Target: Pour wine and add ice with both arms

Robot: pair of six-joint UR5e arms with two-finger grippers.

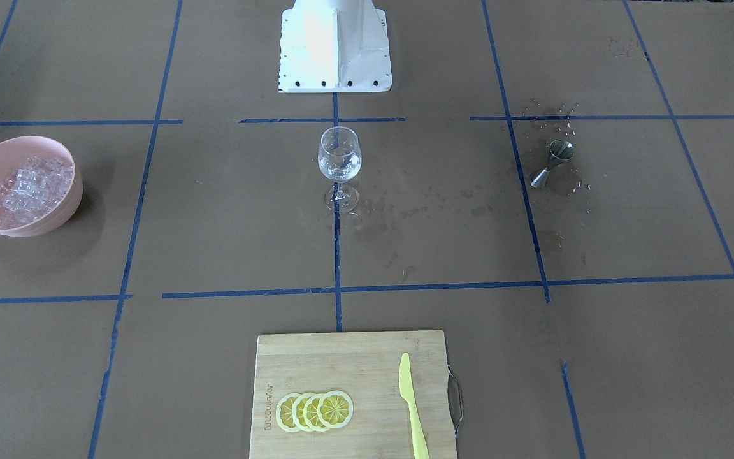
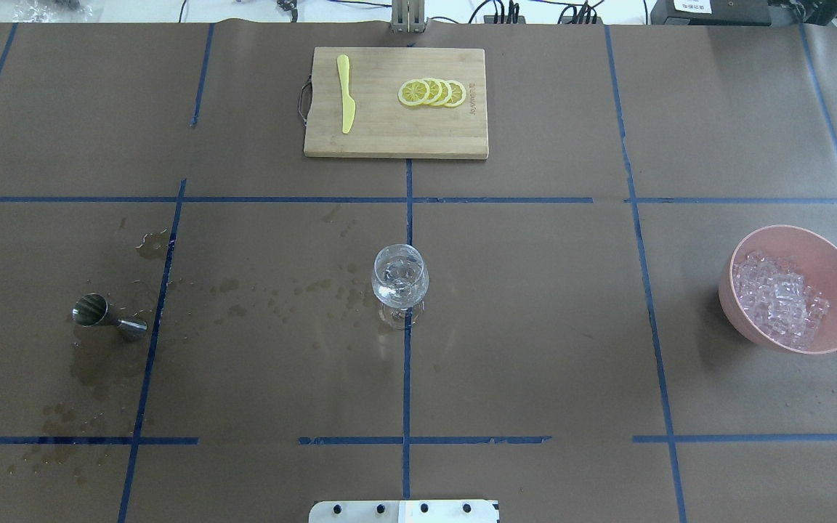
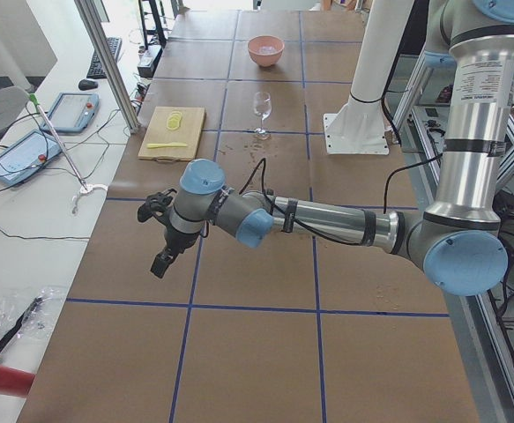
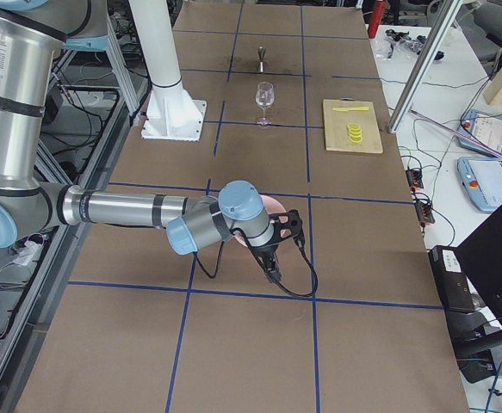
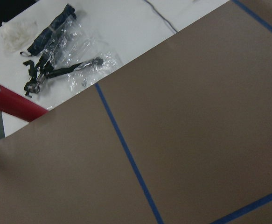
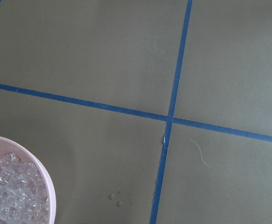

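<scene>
Jaws of left gripper (image 3: 161, 257) and right gripper (image 4: 272, 267): opening cannot be told, holding nothing. Ice (image 2: 778, 298) is heaped, without a long axis, in pink bowl (image 2: 836, 267) at the bench's (image 2: 535, 327) right end; cubes small, clear, glassy. Left arm (image 3: 327, 220) and right arm (image 4: 121, 208) are stretched level, grippers pointed down.

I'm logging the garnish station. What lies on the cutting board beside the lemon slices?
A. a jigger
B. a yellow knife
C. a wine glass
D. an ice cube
B: a yellow knife lies on the cutting board, apart from the lemon slices; the jigger and the wine glass are well off the board.
</scene>
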